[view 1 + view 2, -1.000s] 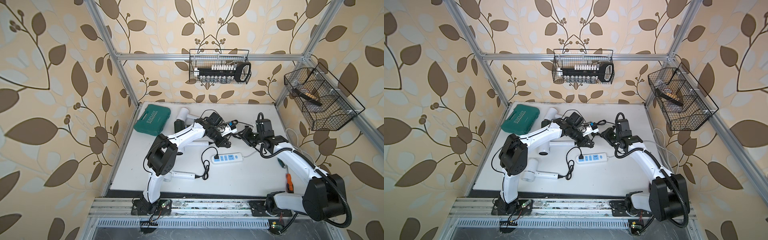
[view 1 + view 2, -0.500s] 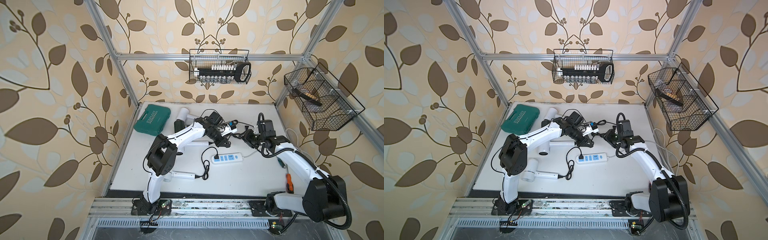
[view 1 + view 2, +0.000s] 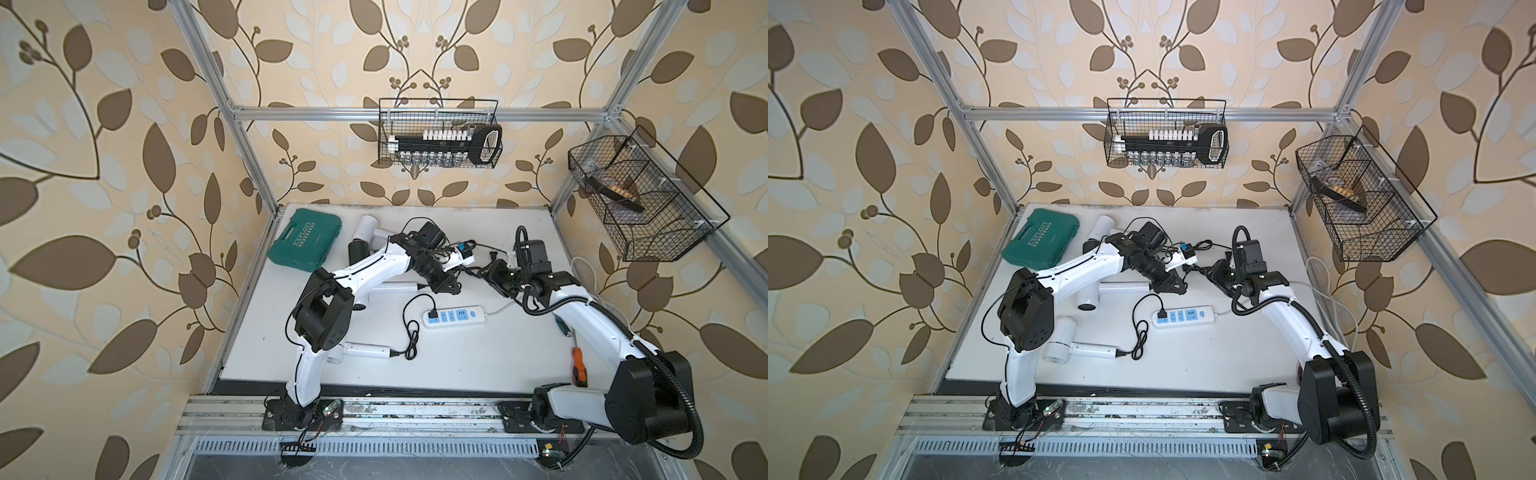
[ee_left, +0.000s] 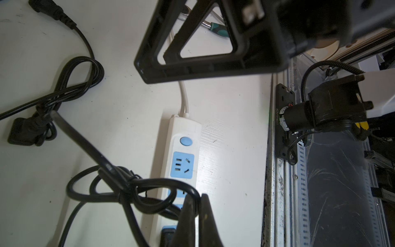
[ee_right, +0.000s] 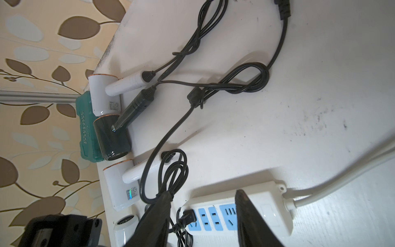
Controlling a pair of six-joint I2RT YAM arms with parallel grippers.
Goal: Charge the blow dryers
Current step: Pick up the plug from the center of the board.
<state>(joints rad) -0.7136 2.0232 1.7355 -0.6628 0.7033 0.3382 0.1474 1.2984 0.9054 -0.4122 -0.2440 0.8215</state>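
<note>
"EXPLOIT" can be read on the teal case [image 3: 305,245] at the table's back left, while the stickers on the white blow dryers [image 5: 119,186] are too small to be read. The left gripper [image 4: 196,198] is seen pressed together, apparently pinching a black cord [image 4: 171,182] above the power strip [image 4: 183,154], and the right gripper [image 5: 203,191] is held partly apart over that strip with nothing clamped. The four dryers are laid along the table's left half, the dark green one [image 5: 112,136] near the case, and bare tabletop [image 3: 478,365] is left between strip and front edge.
</note>
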